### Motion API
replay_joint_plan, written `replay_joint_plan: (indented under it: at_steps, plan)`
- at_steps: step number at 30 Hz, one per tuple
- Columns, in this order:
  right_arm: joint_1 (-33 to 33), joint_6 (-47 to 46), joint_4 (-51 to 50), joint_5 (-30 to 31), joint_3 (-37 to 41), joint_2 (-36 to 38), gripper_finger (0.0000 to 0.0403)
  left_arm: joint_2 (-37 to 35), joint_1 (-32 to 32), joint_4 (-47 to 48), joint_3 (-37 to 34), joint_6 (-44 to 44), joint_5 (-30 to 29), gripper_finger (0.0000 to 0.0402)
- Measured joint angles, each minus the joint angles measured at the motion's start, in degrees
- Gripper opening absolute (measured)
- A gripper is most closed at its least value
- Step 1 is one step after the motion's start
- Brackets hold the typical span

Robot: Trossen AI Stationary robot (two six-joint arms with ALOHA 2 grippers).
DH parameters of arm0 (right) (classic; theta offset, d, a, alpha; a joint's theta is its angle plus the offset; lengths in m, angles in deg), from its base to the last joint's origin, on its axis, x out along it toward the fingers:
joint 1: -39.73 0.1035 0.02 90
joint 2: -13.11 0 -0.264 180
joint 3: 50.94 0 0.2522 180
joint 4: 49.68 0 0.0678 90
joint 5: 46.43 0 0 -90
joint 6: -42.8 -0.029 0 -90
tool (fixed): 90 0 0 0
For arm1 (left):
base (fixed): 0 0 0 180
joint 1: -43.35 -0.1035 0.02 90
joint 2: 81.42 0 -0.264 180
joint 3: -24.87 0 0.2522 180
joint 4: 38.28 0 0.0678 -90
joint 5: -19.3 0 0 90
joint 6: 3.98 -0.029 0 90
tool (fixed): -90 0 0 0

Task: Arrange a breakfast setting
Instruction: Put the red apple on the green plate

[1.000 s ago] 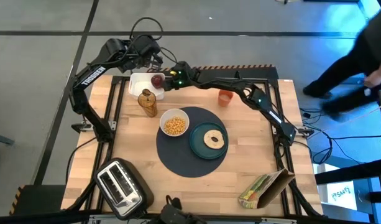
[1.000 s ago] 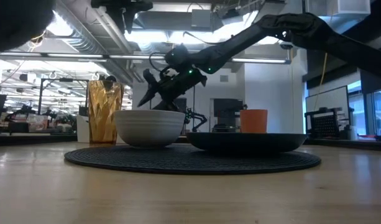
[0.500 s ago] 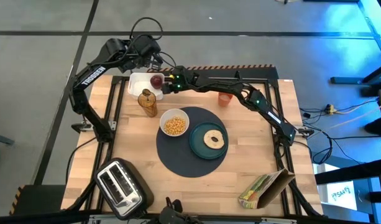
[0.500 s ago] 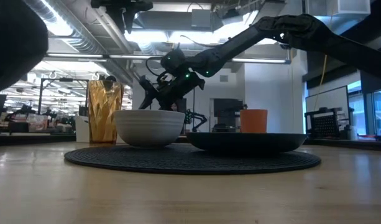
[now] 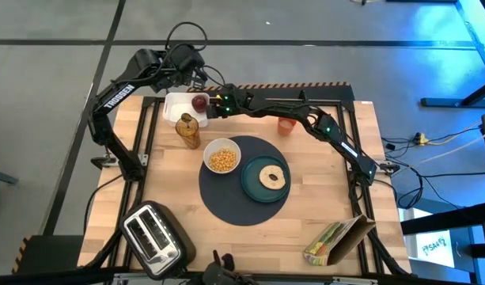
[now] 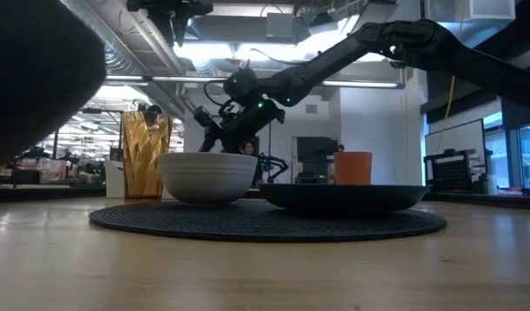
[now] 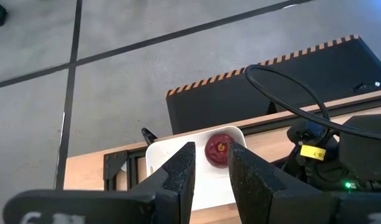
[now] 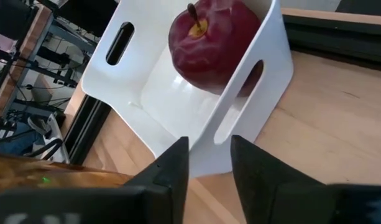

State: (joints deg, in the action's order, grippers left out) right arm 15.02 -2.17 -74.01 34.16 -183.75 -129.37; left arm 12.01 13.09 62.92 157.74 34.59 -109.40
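The right gripper has its fingers parted by a narrow gap with nothing between them, hanging just short of the white bin wall. In my judgement that gap suits the wall or the handle slot better than the apple, which is far wider; whether the aim is to drag the bin or reach over for the fruit I cannot tell. The apple sits inside the bin at the table's far left corner, leaning toward the wall nearest the right gripper. The left gripper waits above and behind the same bin, fingers slightly apart and empty, probably kept clear of the reach. Outward, the mat lies mid-table carrying the bowl of cereal and the plate with the bagel; the orange cup stands off the mat, partly under the right arm. An amber glass stands near the bin. From table height the bin's white edge shows beside the amber glass but the apple does not, and no spoon shows anywhere.
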Motion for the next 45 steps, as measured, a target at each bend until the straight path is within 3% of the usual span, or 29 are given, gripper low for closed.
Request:
replay_joint_plan:
  at_steps: [8, 17, 23, 35, 45]
  plan:
    - [-0.04, 0.4, -4.74, 0.42, -0.94, 0.15, 0.0071, 0.0, 0.02, 0.67, 0.0, -0.13, 0.02, 0.0088]
    - [-0.23, 5.01, -17.16, 5.66, -8.41, -0.24, 0.0069, 0.0, 0.02, 2.56, 0.0, -0.15, 0.02, 0.0088]
    - [-1.83, 7.51, -25.09, 9.39, -9.2, -0.15, 0.0069, 0.0, 0.02, 2.58, 0.0, -0.15, 0.02, 0.0088]
    - [-0.91, 9.4, -19.41, 1.76, -9.24, 0.59, 0.0069, 0.0, -0.12, 2.58, 0.0, -0.95, 0.0, 0.0089]
    - [1.87, 13.6, -9.73, 0.92, -9.34, 0.23, 0.0069, 0.02, -0.48, 2.56, 0.0, -1.15, 0.58, 0.0089]
